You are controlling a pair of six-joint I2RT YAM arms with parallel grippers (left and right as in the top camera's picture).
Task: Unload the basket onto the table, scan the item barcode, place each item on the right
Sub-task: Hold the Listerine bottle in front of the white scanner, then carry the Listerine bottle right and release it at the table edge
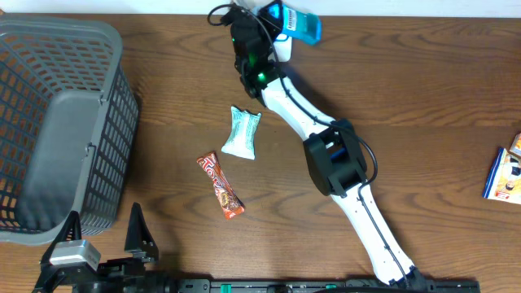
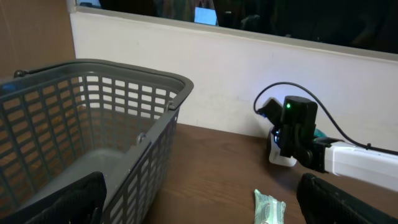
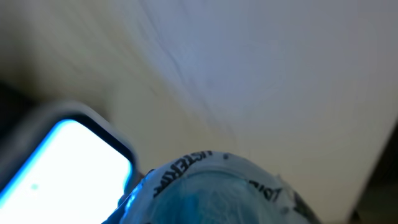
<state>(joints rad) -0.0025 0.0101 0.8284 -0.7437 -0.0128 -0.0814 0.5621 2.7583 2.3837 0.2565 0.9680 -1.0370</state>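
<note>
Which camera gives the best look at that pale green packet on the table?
Overhead: the pale green packet lies whole and unobstructed. Left wrist catches only part of it at the bottom edge; right wrist misses it.

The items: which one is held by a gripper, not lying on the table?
The blue bottle, gripped by the right gripper at the far edge. The pale green packet, the red bar and the yellow-blue packet lie on the table.
</note>
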